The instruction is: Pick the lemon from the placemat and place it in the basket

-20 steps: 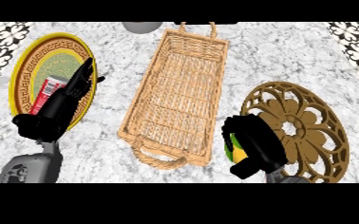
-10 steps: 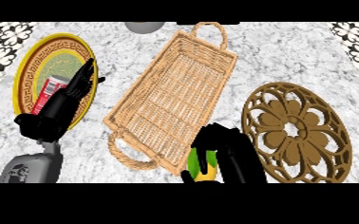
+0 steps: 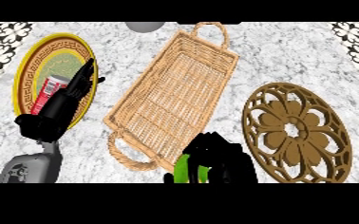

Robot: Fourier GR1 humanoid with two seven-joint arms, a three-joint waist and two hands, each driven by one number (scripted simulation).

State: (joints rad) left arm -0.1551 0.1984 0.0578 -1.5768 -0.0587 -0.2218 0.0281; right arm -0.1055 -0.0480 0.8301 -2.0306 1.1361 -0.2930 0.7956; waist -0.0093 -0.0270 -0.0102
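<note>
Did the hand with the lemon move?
Yes. The right hand carried the lemon left, off the placemat, to the basket's near end.

The lemon [image 3: 185,168], yellow-green, sits just beside the slanted wicker basket's [image 3: 172,95] near end.

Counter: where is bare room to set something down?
Bare marble lies between the plate and the basket, and above the placemat at upper right. The basket's near end is crowded by the right robot hand holding the lemon.
</note>
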